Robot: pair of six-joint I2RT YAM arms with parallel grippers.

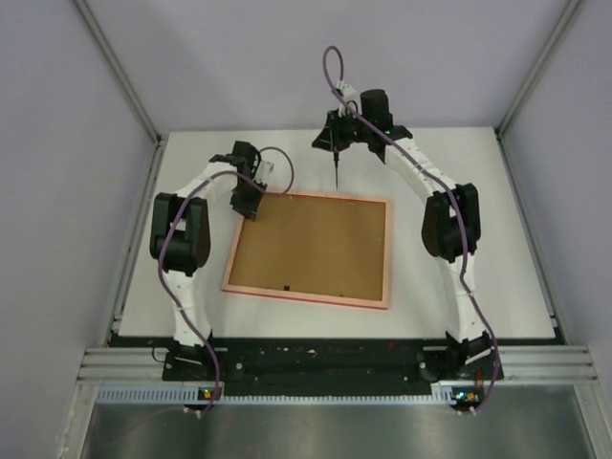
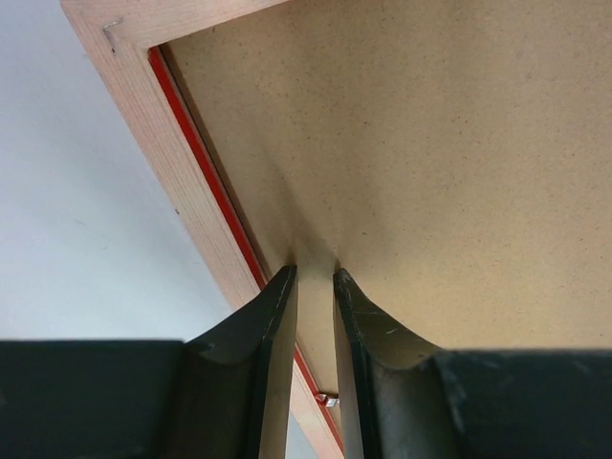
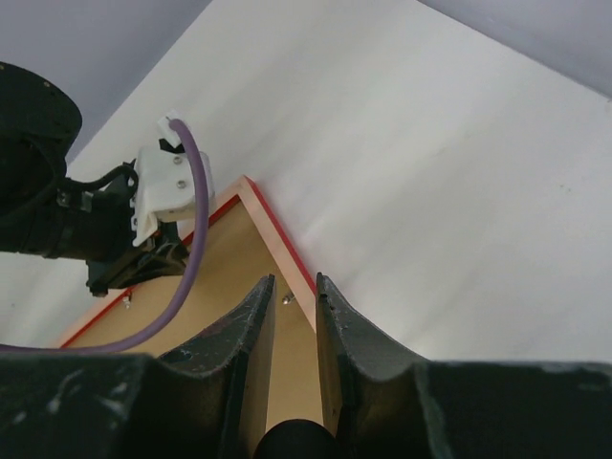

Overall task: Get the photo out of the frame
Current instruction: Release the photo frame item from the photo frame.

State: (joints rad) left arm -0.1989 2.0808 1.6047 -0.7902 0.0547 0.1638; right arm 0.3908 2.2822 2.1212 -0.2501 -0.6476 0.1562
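Dark jaws of the left gripper [image 2: 316,277] point down at the brown backing board [image 2: 430,172], a narrow gap between them, tips touching it just inside the frame's [image 1: 308,292] far-left corner. Right gripper [image 1: 337,182] hangs above the frame's far edge, jaws nearly together, holding a thin dark rod. Frame lies face down mid-tabletop [image 1: 478,277], pale rim up, red inner edge showing. Photo is hidden beneath the board.

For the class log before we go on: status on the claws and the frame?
Left claw nearly shut, tips on the backing board beside the frame rim. Right claw narrow, holding a thin dark rod, above the far edge. Frame face down; photo hidden under board.
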